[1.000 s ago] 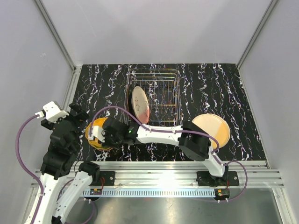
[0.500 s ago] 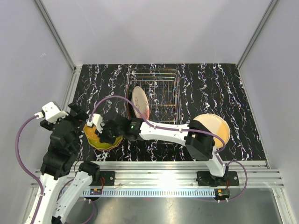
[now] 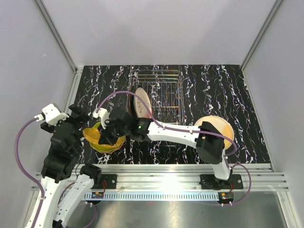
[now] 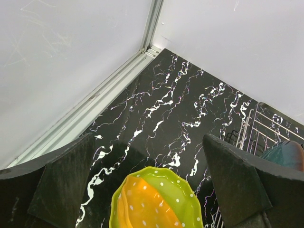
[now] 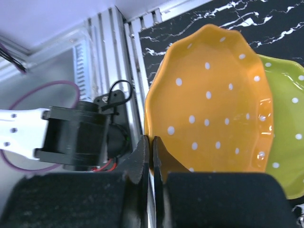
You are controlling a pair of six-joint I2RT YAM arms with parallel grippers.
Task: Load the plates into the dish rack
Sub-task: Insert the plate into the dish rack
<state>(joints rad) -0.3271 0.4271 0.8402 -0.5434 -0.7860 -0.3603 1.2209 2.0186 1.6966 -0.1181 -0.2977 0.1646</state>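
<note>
An orange dotted plate (image 5: 213, 109) lies tilted on a yellow-green dotted plate (image 5: 289, 142) at the table's front left. My right gripper (image 5: 152, 147) is shut on the orange plate's rim. In the top view the right gripper (image 3: 107, 135) reaches across to the orange plate (image 3: 92, 134) and the yellow-green plate (image 3: 110, 145). My left gripper (image 4: 149, 164) hangs open above both plates, holding nothing. The dish rack (image 3: 166, 90) stands at the back middle with a cream-pink plate (image 3: 141, 105) upright in its left side. A cream plate (image 3: 217, 129) lies at the right, partly hidden by the right arm.
The left wrist view shows the dish rack's wires (image 4: 266, 128) with a teal plate (image 4: 290, 154) at the far right, and the enclosure's wall corner (image 4: 152, 47) beyond. An aluminium rail (image 5: 114, 57) and an arm's black base (image 5: 80, 137) lie near the front edge.
My right gripper has raised the orange plate's rim, tilting it and uncovering the yellow-green plate beneath. The left arm has stayed put.
</note>
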